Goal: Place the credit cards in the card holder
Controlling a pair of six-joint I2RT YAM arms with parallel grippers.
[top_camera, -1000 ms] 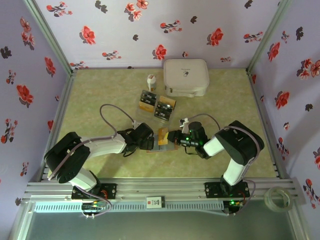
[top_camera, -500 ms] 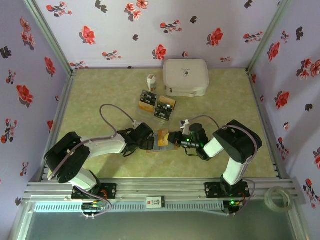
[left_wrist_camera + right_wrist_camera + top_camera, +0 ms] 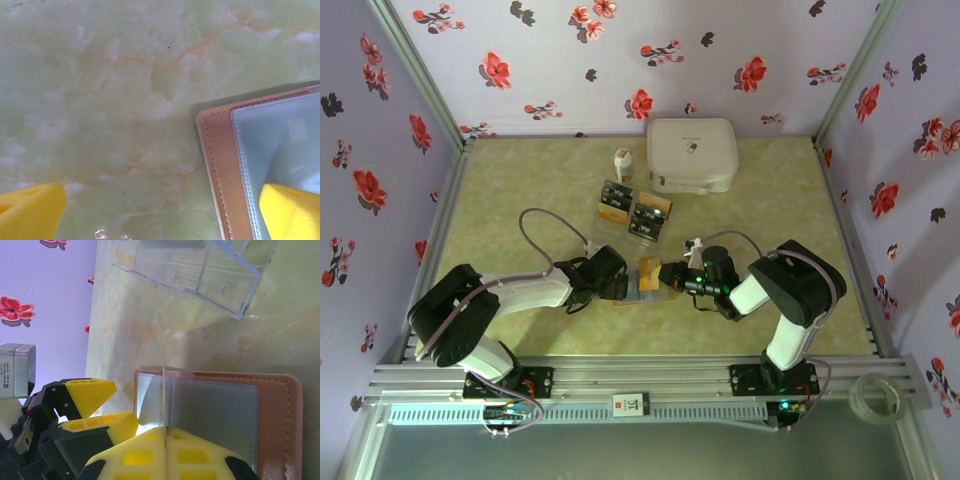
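Observation:
The card holder (image 3: 645,288) lies open on the table between my two grippers, its brown rim (image 3: 217,165) framing a grey clear sleeve (image 3: 280,135). My right gripper (image 3: 666,275) is shut on a gold-orange credit card (image 3: 648,268), which is held nearly flat over the holder. In the right wrist view this card (image 3: 164,390) is a thin line rising from my fingertips (image 3: 164,432) above the holder (image 3: 277,425). My left gripper (image 3: 620,281) is open, with one yellow fingertip (image 3: 292,212) on the sleeve and the other (image 3: 30,210) over bare table. More credit cards (image 3: 635,210) stand in a rack behind.
A clear acrylic rack (image 3: 200,275) holds the other cards just beyond the holder. A small white bottle (image 3: 622,163) and a big white rounded case (image 3: 692,155) stand further back. Floral walls close in the table on three sides.
My right wrist has shifted slightly to the right while the card stays over the holder. The left arm has not moved.

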